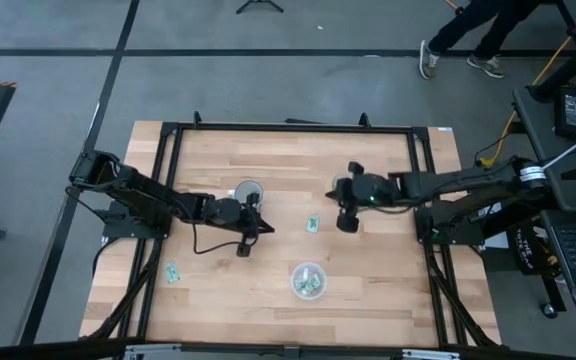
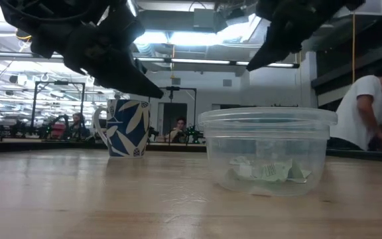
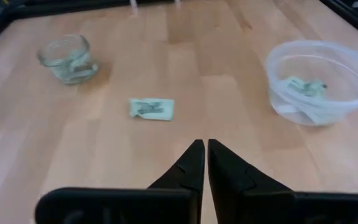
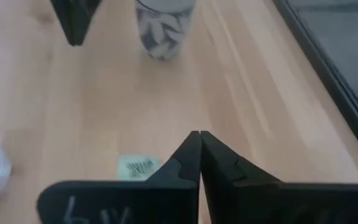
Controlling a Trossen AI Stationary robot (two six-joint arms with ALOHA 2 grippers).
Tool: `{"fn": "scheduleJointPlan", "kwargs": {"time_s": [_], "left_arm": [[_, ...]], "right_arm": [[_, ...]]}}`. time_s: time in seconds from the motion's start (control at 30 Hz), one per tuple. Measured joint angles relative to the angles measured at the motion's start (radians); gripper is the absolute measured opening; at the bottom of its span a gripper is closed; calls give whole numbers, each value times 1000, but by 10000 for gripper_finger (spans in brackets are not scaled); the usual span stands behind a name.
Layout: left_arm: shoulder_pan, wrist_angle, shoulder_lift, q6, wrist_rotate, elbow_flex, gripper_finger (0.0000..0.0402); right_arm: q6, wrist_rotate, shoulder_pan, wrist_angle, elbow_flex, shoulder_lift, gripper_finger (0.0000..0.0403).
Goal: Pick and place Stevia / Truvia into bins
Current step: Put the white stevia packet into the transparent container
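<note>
Left claw (image 1: 246,243): hangs above the wood just left of the table's middle, its two dark fingers (image 3: 191,165) pressed together on nothing.
Right claw (image 1: 346,222): hangs right of the middle, its tips meeting with nothing between them.
Loose packet (image 1: 312,224): a green and white sachet lying flat on the bare wood between the two claws, nearer the right one, touching neither.
Second packet (image 1: 172,273): lies alone near the table's left edge, well apart from both arms.
Plastic tub (image 1: 308,281): wide, round and clear, near the front middle; several crumpled sachets (image 2: 264,170) lie on its bottom.
Glass cup (image 3: 68,58): small and clear, seen far off from the left wrist, with something pale and greenish inside.
Mug (image 2: 125,126): blue with white leaves, upright behind the left claw.
Table (image 1: 388,290): light wood in a black frame.
Room: a person in a white shirt (image 2: 367,113) stands at the right beyond the table.
</note>
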Motion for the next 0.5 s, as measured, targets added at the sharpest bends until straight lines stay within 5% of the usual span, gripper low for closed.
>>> {"fn": "scheduleJointPlan", "kwargs": {"time_s": [0.2, 0.5], "left_arm": [[-78, -152, 0, -19, -3, 47, 3], [-214, -888, 0, -311, -126, 338, 3]], "right_arm": [[-94, -1, 31, 248, -153, -19, 7], [-114, -1, 28, 312, -205, -19, 15]]}}
